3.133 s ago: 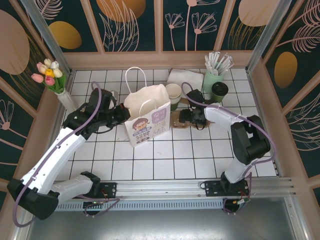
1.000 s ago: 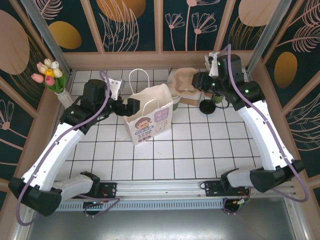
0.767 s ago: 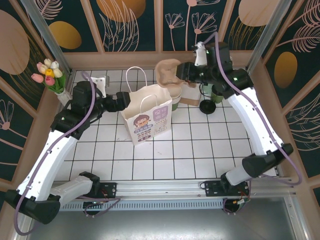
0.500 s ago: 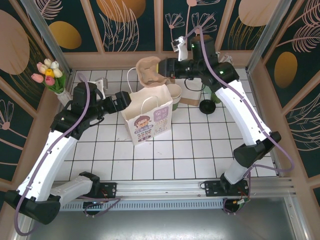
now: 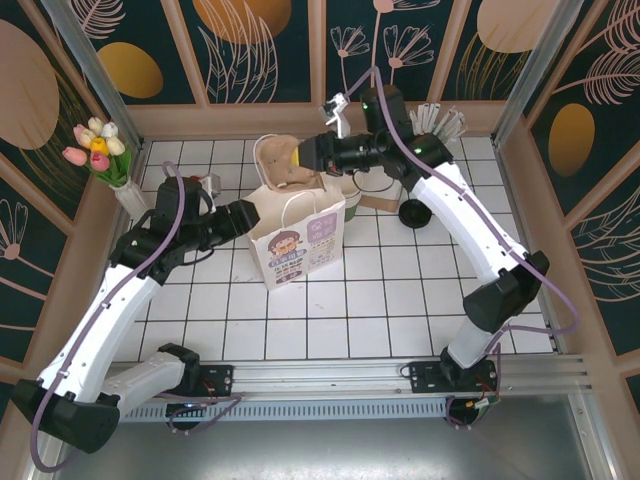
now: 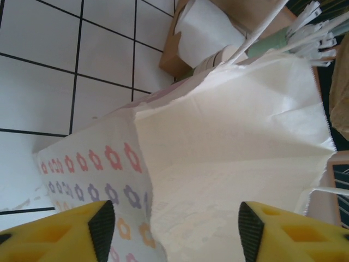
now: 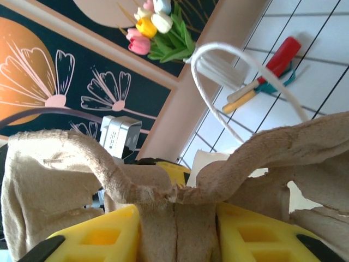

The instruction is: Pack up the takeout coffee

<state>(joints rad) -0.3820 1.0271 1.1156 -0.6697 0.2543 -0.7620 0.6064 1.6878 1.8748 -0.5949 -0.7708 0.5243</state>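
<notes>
A white paper bag [image 5: 297, 228] with a cartoon print stands open on the tiled table. My left gripper [image 5: 244, 214] is at the bag's left rim. In the left wrist view its jaws are open [image 6: 177, 221], with the bag's edge [image 6: 234, 136] between them and untouched. My right gripper [image 5: 305, 154] hovers over the bag's mouth. It is shut on the middle fold of a tan pulp cup carrier [image 5: 273, 160], which shows up close in the right wrist view [image 7: 174, 213]. The takeout coffee is hidden behind my right arm at the back right.
Cream-rimmed paper cups [image 5: 351, 186] stand just right of the bag. A loose black lid [image 5: 413, 213] lies in front of my right forearm. A mint pot of wrapped straws [image 5: 434, 128] and a tulip vase [image 5: 100, 150] flank the back. Walls close in on three sides.
My right arm has swung the pulp carrier leftward from the back right to above the bag's mouth. The left jaws have opened at the bag's left rim.
</notes>
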